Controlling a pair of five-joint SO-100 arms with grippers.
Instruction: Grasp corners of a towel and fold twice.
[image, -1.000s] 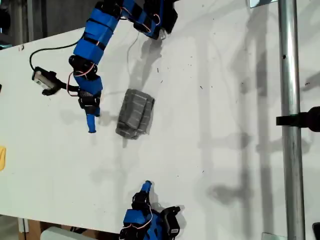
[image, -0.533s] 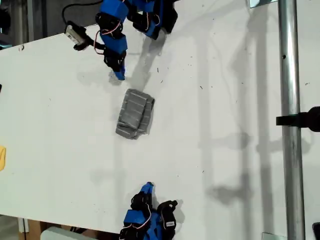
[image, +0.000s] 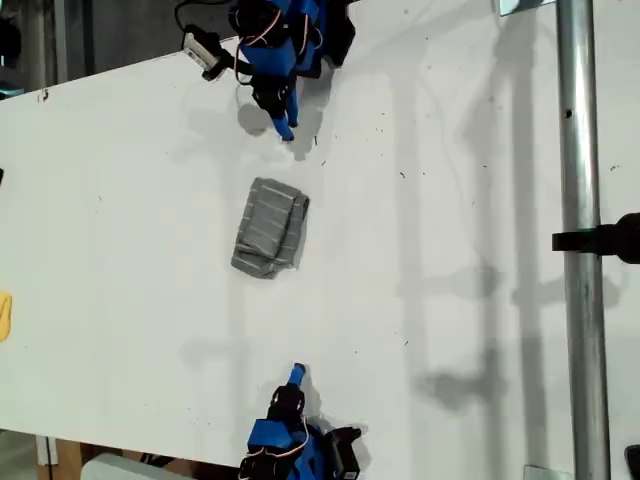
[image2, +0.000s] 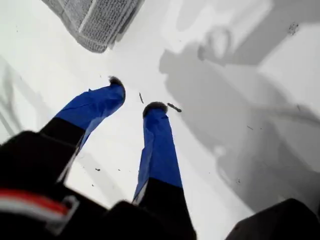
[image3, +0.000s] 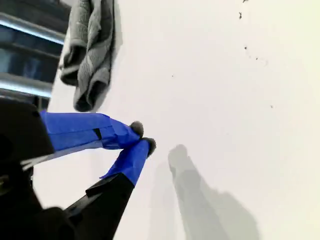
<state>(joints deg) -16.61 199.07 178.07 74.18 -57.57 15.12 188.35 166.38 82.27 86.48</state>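
On the white counter (image: 450, 300) the towel (image: 270, 228) lies as a small folded bundle, midway between the two arms and touching neither. Judging by that compact shape, the folding looks finished and this is the retreat step. My first gripper (image2: 135, 102) hangs above bare counter with its fingers apart and empty, the towel just beyond them. My second gripper (image3: 142, 136) has its fingers together, holding nothing. Next move calls only for parking both arms clear.
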